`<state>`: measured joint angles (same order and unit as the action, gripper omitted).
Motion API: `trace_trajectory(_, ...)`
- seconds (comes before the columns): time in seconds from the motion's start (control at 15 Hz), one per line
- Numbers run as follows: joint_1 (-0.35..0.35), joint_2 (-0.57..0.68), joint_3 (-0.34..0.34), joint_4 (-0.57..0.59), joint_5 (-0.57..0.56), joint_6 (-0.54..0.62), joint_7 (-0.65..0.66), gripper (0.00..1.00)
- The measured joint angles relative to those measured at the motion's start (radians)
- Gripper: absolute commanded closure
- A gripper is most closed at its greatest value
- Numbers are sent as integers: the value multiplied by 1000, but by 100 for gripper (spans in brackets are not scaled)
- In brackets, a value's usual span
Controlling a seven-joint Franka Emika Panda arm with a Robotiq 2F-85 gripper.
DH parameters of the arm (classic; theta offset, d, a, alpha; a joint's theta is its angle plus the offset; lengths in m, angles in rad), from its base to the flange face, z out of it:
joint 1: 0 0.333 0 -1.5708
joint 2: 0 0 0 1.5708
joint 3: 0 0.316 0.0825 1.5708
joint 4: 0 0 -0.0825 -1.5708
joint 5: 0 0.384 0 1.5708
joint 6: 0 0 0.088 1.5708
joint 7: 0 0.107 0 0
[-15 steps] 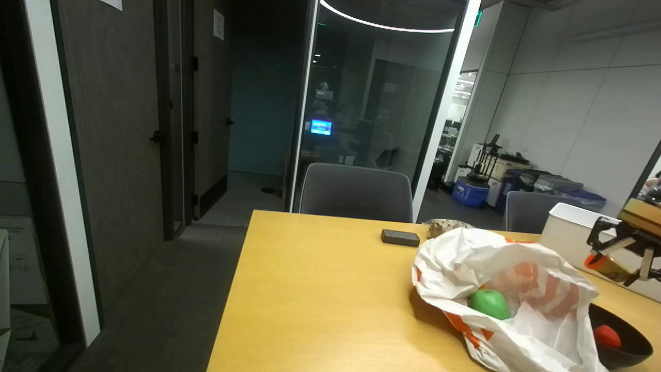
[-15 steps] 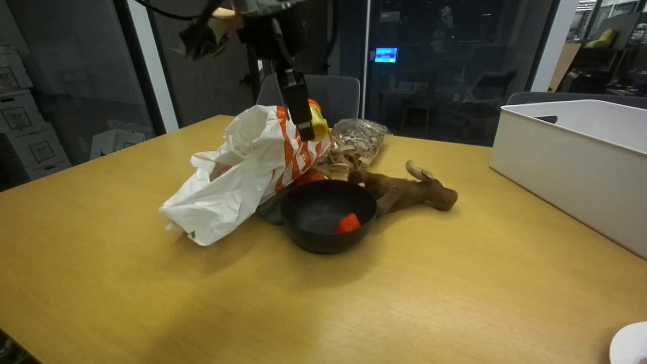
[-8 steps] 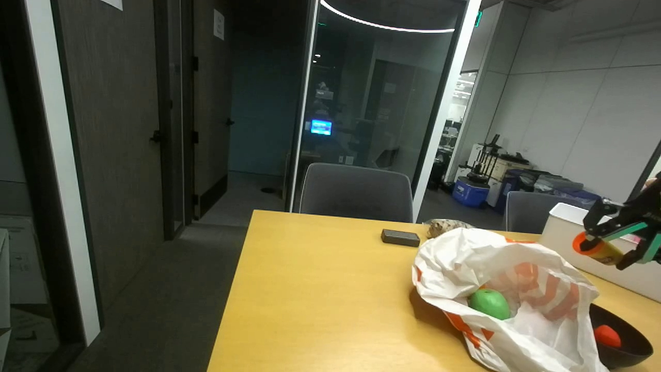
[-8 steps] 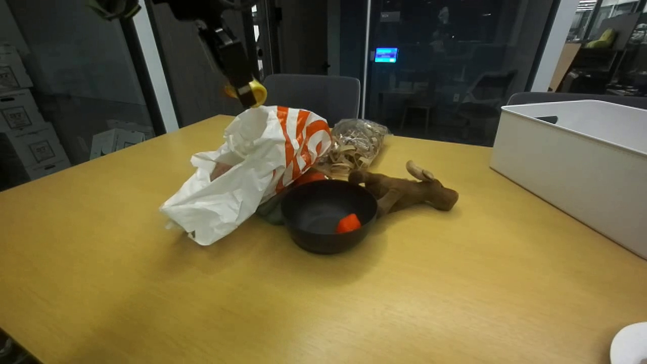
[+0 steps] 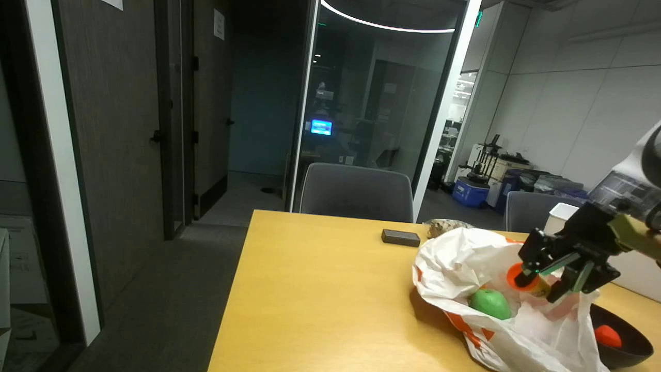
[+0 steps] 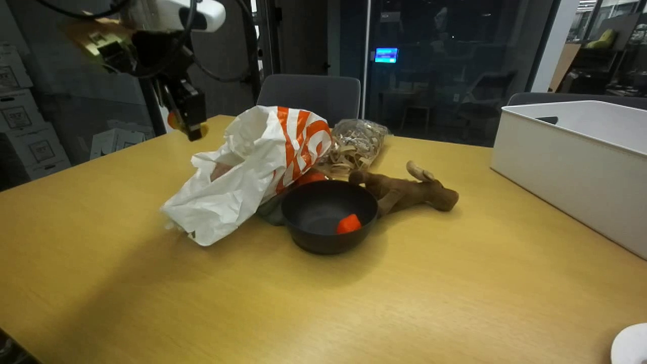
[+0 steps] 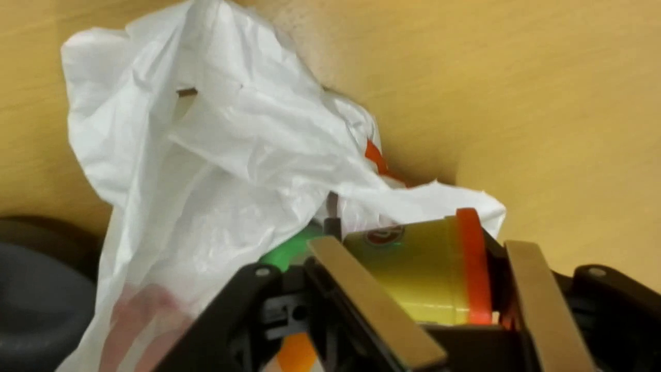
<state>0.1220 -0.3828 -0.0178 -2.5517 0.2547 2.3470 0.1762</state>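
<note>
Jaws partly spread: we see the black two-finger gripper (image 5: 540,287) clasping a yellow cylindrical tub with an orange lid (image 7: 413,268) end to end, aloft near the open mouth of a crumpled white plastic bag with orange print (image 6: 252,172). Inside we note a round green object (image 5: 489,304); right of the bag in both exterior views rests a round black bowl (image 6: 321,242) holding a red lump (image 6: 349,224).

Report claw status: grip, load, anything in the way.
Claw gripping yellow tub with orange lid, held above table. White bag beneath, open, green round item inside. Tub overlaps bag's rim in wrist view; contact unclear.
</note>
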Motion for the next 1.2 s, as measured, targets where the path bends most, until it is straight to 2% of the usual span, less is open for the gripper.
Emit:
trace_trajectory(0.13,-27,84,24,32,-65,-51,40,67)
trace_trajectory(0.4,-102,243,72,117,-265,-23,250,67)
trace_trajectory(0.67,-121,330,73,188,-393,58,442,67)
trace_trajectory(1.07,-123,435,58,263,-553,74,679,67)
trace_trajectory(1.13,-122,456,53,275,-565,76,706,17)
trace_trajectory(1.2,-121,475,47,287,-569,77,726,15)
